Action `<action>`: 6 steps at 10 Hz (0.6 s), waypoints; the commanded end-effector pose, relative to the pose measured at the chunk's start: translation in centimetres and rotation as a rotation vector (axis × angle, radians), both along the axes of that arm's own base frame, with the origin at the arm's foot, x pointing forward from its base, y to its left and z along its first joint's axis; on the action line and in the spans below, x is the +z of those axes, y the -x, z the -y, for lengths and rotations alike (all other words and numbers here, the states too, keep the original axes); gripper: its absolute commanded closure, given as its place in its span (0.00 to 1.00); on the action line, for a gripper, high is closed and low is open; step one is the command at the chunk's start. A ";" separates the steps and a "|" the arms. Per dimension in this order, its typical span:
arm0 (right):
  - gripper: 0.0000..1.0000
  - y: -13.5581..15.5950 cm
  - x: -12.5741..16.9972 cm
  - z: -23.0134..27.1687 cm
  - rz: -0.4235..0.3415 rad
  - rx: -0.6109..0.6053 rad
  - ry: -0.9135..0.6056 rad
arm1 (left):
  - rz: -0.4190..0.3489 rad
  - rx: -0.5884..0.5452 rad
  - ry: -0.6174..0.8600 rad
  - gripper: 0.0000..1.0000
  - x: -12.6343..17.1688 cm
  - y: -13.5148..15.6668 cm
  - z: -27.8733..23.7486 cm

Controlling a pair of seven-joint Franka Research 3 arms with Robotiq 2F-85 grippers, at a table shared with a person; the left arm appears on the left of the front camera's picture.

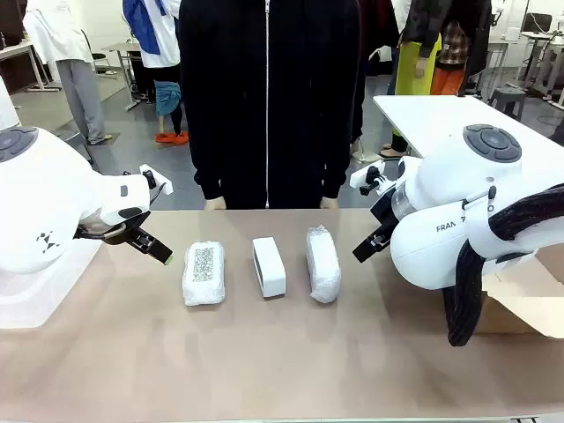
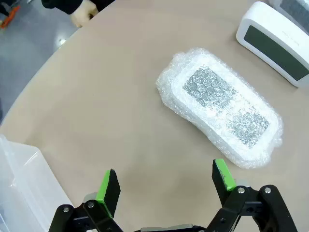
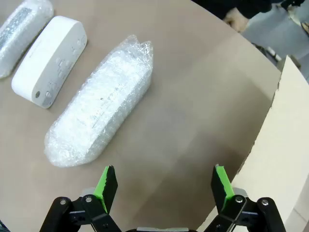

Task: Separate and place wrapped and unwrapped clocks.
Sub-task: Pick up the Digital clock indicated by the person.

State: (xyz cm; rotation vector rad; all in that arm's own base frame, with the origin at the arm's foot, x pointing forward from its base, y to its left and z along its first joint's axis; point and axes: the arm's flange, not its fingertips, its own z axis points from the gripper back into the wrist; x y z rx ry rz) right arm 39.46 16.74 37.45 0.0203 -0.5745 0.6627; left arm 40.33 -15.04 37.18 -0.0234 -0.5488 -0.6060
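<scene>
— Bubble-wrap on two of the three, then?
— Yes. From the front they sit in a row mid-bench (image 1: 282,361): the speckled bundle (image 1: 204,272) on the robot's left, the bare clock (image 1: 269,266) standing on edge in the middle, and the plain bundle (image 1: 322,263) on the right. There are small gaps between them and none touch.
— And the arms?
— The left gripper (image 2: 164,179) hangs over bare bench just short of the speckled bundle, jaws spread wide and holding nothing. The right gripper (image 3: 161,181) is the same, wide apart and empty, near the plain bundle.
— Do the wrist cameras add anything?
— The left one catches the bare clock's dark display face and a clear tub (image 2: 19,179) at the bench edge. The right one sees that clock's white back with its small buttons, plus a cardboard box (image 3: 289,145) alongside. Each also shows a person's hand (image 2: 82,12) resting at the far edge.
</scene>
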 end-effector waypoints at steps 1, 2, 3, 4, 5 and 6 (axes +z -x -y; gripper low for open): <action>0.00 0.0 0.0 0.0 0.000 0.000 0.000 | 0.000 0.000 0.000 0.00 0.0 0.0 0.0; 0.00 0.0 0.0 0.0 0.000 0.000 0.000 | 0.000 0.000 0.000 0.00 0.0 0.0 0.0; 0.00 0.0 0.0 0.0 0.000 0.000 0.000 | 0.000 0.000 0.000 0.00 0.0 0.0 0.0; 0.00 0.0 0.0 0.0 0.000 0.000 0.000 | 0.000 0.000 0.000 0.00 0.0 0.0 0.0; 0.00 0.0 0.0 0.0 0.000 0.000 0.000 | 0.000 0.000 0.000 0.00 0.0 0.0 0.0; 0.00 0.0 0.0 0.0 0.000 0.000 0.000 | 0.000 0.000 0.000 0.00 0.0 0.0 0.0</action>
